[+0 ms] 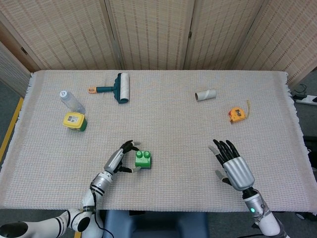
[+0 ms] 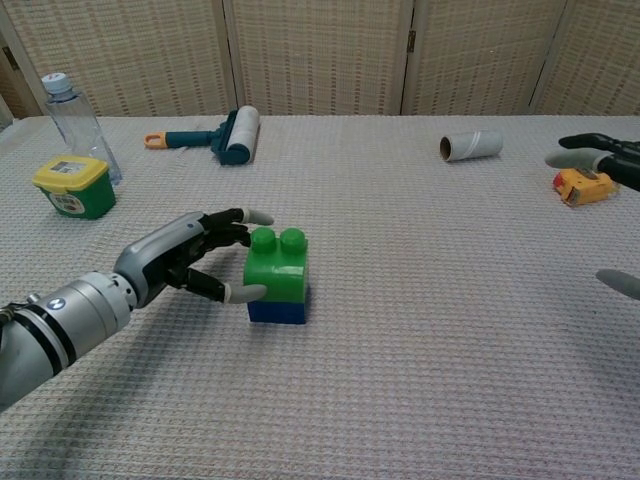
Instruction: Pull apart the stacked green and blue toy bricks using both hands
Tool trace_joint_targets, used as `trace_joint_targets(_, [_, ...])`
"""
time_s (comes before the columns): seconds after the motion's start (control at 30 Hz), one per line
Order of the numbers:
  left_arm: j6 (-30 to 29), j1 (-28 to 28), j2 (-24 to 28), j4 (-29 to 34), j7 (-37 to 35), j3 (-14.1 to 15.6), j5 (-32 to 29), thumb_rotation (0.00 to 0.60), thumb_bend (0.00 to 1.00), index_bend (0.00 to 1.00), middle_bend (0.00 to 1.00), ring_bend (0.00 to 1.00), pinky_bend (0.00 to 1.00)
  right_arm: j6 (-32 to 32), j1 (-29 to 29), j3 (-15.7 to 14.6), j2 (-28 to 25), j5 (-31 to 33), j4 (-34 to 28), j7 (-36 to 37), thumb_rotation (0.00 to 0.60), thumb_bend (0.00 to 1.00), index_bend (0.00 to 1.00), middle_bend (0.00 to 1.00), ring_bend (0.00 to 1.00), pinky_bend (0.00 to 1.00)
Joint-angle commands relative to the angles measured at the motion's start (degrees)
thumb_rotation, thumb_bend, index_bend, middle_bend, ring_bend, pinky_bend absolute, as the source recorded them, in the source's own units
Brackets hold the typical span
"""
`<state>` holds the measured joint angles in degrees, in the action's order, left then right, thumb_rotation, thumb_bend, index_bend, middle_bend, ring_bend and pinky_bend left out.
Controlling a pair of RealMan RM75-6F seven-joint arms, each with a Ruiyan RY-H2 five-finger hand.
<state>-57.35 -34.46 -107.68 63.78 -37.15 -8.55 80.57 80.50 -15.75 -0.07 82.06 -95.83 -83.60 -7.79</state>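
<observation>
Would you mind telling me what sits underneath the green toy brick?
A blue brick sits directly under the green brick; only its lower band shows in the chest view. From the head view it is covered. The left hand brackets the stack.

Cloth-covered table (image 1: pixel 173 124) with stacked bricks (image 1: pixel 143 159), lint roller (image 1: pixel 120 88), bottle (image 1: pixel 71 101), tape measure (image 1: pixel 237 115).

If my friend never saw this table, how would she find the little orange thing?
Start at the table's right side, past the short grey tube lying near the back. A bit nearer and further right lies the orange tape measure. It is the only orange and yellow block there, with a thin strap sticking out of it.
</observation>
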Motion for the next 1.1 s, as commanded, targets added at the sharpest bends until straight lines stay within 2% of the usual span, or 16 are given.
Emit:
trace_joint_targets(0.03, [-0.4,0.2,-0.1,0.2,-1.4,0.1,0.2,0.6,0.31,0.26,0.63,0.11,0.0,-0.1,0.0,0.0,0.0,0.0,0.0,0.0,0.6,0.37,0.0,0.0,0.0,0.0])
trace_joint_targets(0.2, [-3.4,1.1,-1.3,-0.8,-1.4,-0.4,0.3,0.6,0.35,0.46,0.78,0.23,0.0,-0.4,-0.1,0.1,-0.1,0.3,-0.1,0.2,0.6,0.37,0.0,0.0,0.0,0.0])
trace_joint_targets(0.3, [-4.7,1.6,-1.7,-1.0,-1.5,-0.4,0.6,0.6,0.38,0.53,0.82,0.26,0.0,-0.5,-0.1,0.1,-0.2,0.4,-0.1,0.4,0.6,0.37,0.0,0.0,0.0,0.0])
trace_joint_targets(0.5, [-5.9,2.1,-1.3,-0.3,-1.7,-0.1,1.2,0.6,0.41,0.62,0.85,0.29,0.0,-1.0,-0.3,0.0,-0.2,0.5,-0.2,0.3,0.6,0.37,0.0,0.0,0.0,0.0])
trace_joint_targets(0.73, [-7.0,3.6,2.2,5.3,-5.5,1.2,2.2,0.6,0.43,0.63,0.86,0.29,0.0,-4.8,-1.8,0.0,1.1,1.8,1.5,0.9,0.6,0.37,0.0,0.0,0.0,0.0])
trace_joint_targets(0.87, [-7.2,4.5,4.1,9.3,-5.6,1.2,1.5,0.6,0.43,0.63,0.86,0.3,0.0,-10.2,-5.0,0.0,2.5,2.3,3.7,8.4,0.6,0.37,0.0,0.0,0.0,0.0])
trace_joint_targets(1.1, [-8.0,4.7,5.3,13.4,-6.2,-1.2,-0.1,0.6,0.43,0.63,0.86,0.31,0.0,-16.4,-10.9,-0.2,6.5,0.9,10.3,27.6,0.6,0.37,0.0,0.0,0.0,0.0])
